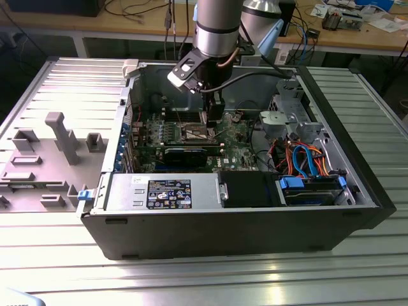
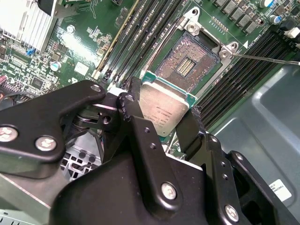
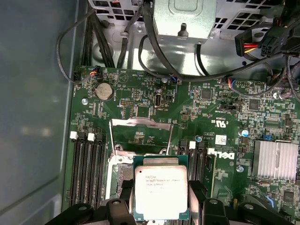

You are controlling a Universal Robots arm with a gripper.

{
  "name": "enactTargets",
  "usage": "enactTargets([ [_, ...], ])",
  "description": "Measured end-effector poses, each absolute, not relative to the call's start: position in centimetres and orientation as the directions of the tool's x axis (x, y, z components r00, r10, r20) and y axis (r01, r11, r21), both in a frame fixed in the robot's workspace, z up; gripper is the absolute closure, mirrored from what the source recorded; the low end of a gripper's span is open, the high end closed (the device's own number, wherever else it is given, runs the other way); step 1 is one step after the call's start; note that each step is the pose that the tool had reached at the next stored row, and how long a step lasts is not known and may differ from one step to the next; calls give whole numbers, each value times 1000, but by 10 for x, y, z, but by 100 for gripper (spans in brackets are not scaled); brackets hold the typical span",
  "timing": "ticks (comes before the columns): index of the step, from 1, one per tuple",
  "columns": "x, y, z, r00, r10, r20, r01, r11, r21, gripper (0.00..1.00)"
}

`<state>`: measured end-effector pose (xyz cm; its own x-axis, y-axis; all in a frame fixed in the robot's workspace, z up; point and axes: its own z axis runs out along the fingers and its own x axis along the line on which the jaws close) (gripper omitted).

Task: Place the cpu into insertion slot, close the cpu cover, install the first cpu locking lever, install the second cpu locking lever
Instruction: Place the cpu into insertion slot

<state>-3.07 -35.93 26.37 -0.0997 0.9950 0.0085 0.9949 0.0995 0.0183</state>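
My gripper is shut on the cpu, a flat square chip with a silver-grey top and green edge, pinched between two black fingers. In the first wrist view the cpu hangs partly over the insertion slot, slightly offset from it. The insertion slot is a dark pin-field recess with a silvery rim. The cpu cover is swung open beyond the slot. A thin locking lever sticks out beside the socket. In the exterior view the gripper is low inside the computer case.
Black memory slots flank the socket on both sides. A finned heatsink sits nearby on the green motherboard. Cable bundles run along the case wall. A grey fixture plate lies at the exterior view's left.
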Motion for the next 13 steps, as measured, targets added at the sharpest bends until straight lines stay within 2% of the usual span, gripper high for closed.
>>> enactTargets([
  [13, -32, -359, 261, -100, 995, 8, 995, 100, 18, 45],
])
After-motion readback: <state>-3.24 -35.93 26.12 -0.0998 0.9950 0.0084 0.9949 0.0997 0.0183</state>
